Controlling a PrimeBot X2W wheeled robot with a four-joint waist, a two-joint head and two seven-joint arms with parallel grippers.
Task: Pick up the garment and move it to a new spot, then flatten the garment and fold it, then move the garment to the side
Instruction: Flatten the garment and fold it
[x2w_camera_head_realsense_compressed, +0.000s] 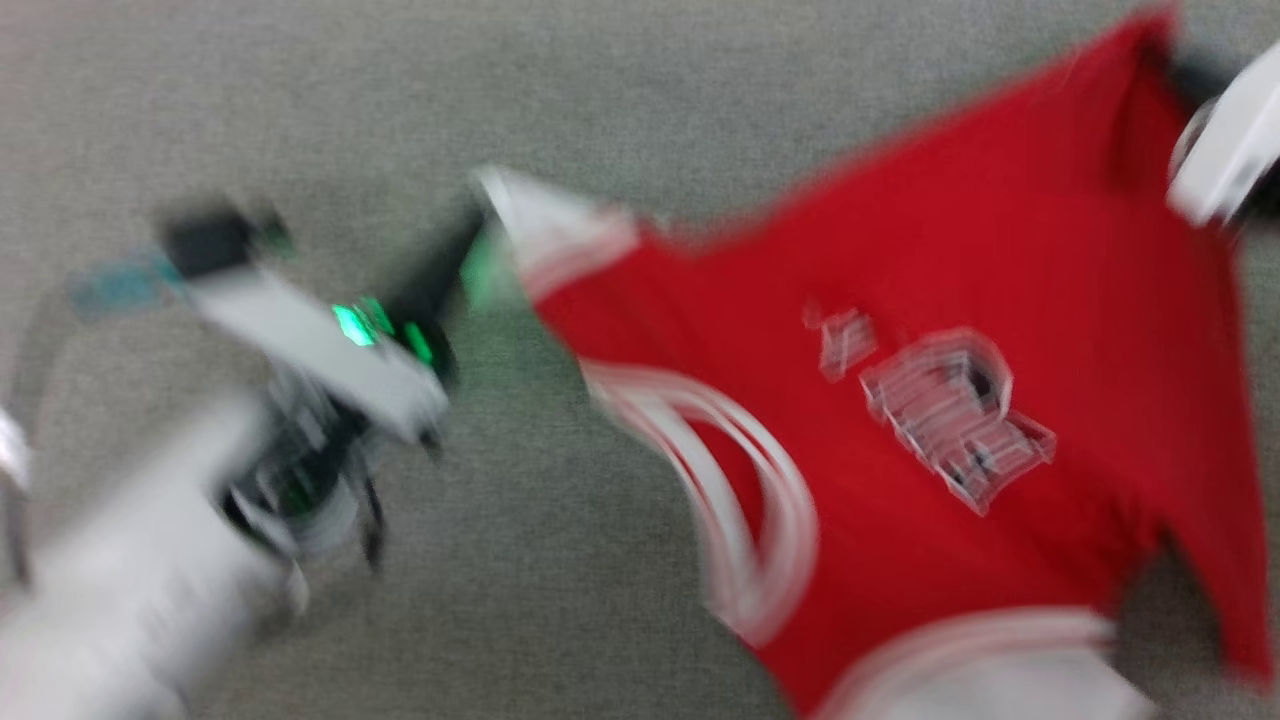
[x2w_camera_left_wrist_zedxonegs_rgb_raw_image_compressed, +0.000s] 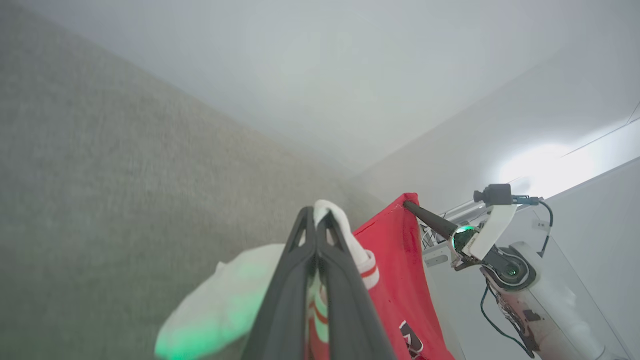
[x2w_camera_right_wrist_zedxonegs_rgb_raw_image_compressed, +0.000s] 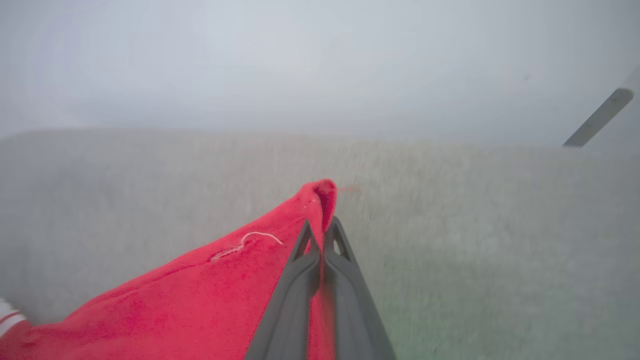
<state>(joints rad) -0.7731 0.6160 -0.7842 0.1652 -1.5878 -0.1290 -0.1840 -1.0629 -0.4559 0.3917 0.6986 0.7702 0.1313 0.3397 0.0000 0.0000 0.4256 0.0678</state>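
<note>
A bright red garment (x2w_camera_head_realsense_compressed: 900, 300) is pulled out wide between two robot claws over a grey, cloth-like surface (x2w_camera_head_realsense_compressed: 600, 100). The head view is heavily motion-blurred.

The left claw (x2w_camera_left_wrist_zedxonegs_rgb_raw_image_compressed: 316, 215) is clenched, its two long dark fingers pressed together on the edge of a white sleeve (x2w_camera_left_wrist_zedxonegs_rgb_raw_image_compressed: 350, 240). The sleeve tip pokes out just beyond the fingertips, and the red body of the shirt trails off to the claw's right.

The right claw (x2w_camera_right_wrist_zedxonegs_rgb_raw_image_compressed: 320, 222) is also clenched, pinching a red corner of the fabric. That corner bunches into a small peak right at its fingertips, and the rest of the cloth falls back to the claw's left.

Between the two claws lies the shirt front, with a blurred black, white-outlined print (x2w_camera_head_realsense_compressed: 950, 410) near the middle. The red-and-white striped collar trim (x2w_camera_head_realsense_compressed: 740, 480) curves on the side nearer the left claw. A second white sleeve (x2w_camera_head_realsense_compressed: 1000, 670) sits at the shirt's near edge, away from both claws.

Whether the stretched cloth touches the surface cannot be told.
</note>
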